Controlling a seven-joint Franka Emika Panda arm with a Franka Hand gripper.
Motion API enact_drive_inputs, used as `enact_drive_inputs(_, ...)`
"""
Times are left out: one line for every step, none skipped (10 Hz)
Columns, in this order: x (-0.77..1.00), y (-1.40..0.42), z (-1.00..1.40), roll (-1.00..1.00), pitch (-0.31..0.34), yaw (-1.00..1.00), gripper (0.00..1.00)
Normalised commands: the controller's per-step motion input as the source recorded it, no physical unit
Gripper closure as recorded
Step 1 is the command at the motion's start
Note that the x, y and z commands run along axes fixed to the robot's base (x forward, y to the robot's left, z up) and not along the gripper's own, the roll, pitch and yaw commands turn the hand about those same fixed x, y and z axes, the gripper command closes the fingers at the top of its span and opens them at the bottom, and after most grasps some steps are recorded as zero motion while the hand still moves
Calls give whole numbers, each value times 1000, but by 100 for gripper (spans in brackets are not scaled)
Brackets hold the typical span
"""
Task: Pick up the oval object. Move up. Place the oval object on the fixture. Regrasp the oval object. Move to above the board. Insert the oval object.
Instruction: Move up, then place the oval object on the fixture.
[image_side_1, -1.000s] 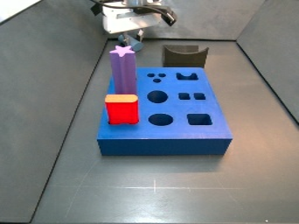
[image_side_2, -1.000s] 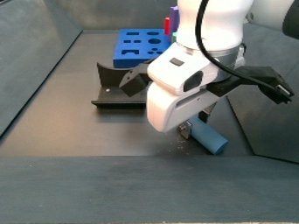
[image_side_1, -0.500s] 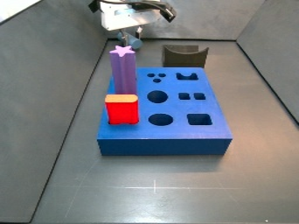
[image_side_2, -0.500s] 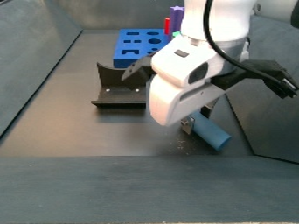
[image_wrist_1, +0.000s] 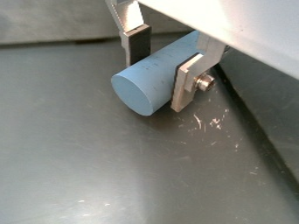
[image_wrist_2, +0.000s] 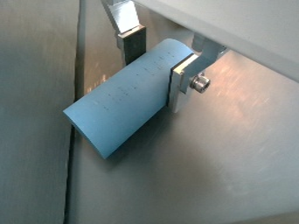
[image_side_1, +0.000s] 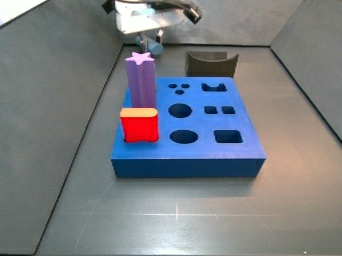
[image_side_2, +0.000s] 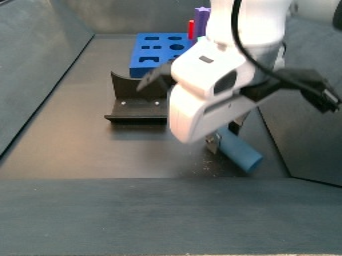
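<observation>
Pinching the oval object (image_wrist_1: 158, 74), the tool (image_wrist_1: 163, 61) has barely moved since a second ago.

Even, soft overhead light, faint shadows, motion-blurred arm in a side view, wrist views sharp

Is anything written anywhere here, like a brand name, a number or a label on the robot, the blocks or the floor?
None can be read: the gripper closed on the smooth grey-blue oval peg, the blue holed board and the dark notched fixture carry no visible text.
</observation>
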Motion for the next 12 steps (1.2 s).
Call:
enact_drive_inputs(-8, -60, 681, 16, 42, -1, 100)
enact_drive_inputs(-13, -35, 550, 40, 77, -4, 100)
enact_drive_inputs(-6, -25, 464, 57, 93, -6, 100)
enact_drive_inputs(-11, -16, 298, 91, 114, -5, 100)
enact_drive_inputs(-17, -15, 184, 112, 126, 1, 100)
enact_drive_inputs(0, 0, 1000, 0, 0, 0, 100)
enact_drive_inputs(5, 0, 1000, -3, -10, 4, 100)
enact_drive_inputs(-13, 2, 1000, 1, 22, 1, 100)
enact_drive_inputs(-17, 0, 1000, 12, 35, -5, 100)
enact_drive_inputs(-23, -3, 1000, 48, 57, -9, 100)
enact_drive_inputs(-26, -5, 1000, 61, 64, -5, 100)
enact_drive_inputs(-32, -7, 1000, 87, 80, 3, 100)
